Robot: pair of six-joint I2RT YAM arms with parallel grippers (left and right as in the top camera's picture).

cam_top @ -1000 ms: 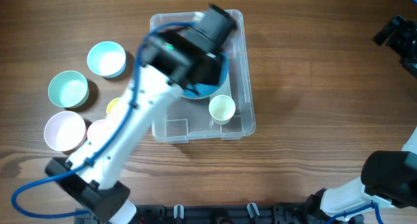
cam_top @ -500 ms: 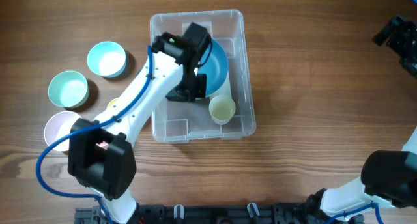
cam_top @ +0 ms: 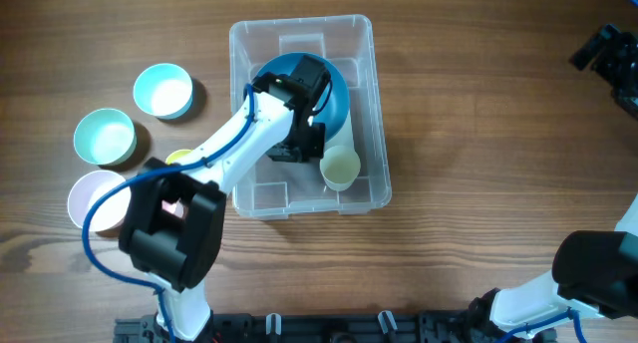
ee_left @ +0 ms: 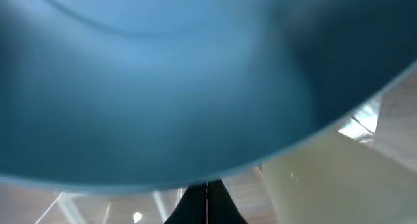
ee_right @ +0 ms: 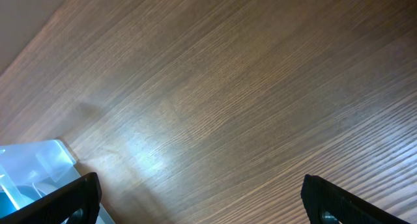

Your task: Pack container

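Where your left wrist camera sits closest, the blue bowl (ee_left: pixel 163 81) fills its view, with a dark fingertip (ee_left: pixel 206 208) showing; the left pincer (cam_top: pixel 302 134) is closed. It hangs inside the container (cam_top: pixel 371 104), over the bowl. Farther off, your right pincer (ee_right: pixel 202 201) gapes wide, empty, above the worktop (ee_right: pixel 228 87), well apart from the container.

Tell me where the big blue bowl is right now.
Overhead view: the blue bowl lies inside the clear bin, in its upper half, just above the small cream cup and partly under the left arm.
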